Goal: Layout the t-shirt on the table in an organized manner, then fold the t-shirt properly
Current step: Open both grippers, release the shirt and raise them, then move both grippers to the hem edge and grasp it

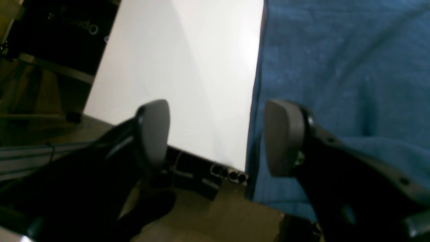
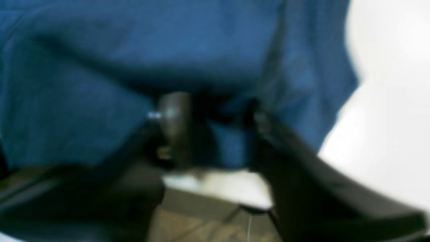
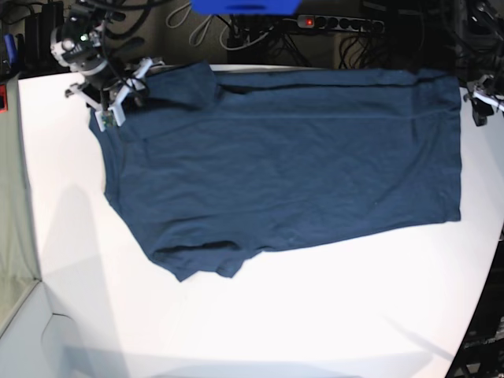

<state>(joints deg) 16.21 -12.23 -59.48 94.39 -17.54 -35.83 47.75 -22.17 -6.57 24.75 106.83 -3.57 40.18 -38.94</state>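
Base view: looked down from high over the table (image 3: 260, 315), steeply, far enough to take in the whole t-shirt (image 3: 291, 173).

Left wrist view: sat close behind the left gripper (image 1: 216, 137), facing the shirt's straight edge at 3 o'clock.

Right wrist view: sat very close behind the right gripper (image 2: 215, 124), blurred, at 10 o'clock.

All 3 views shared shirt and tabletop.

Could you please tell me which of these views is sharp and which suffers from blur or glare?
Base view: sharpest, evenly lit, with soft shadows on the table and curved edges. Left wrist view: fairly clear, with glare on the table beside the t-shirt. Right wrist view: heavily blurred; the right gripper and cloth are smeared.
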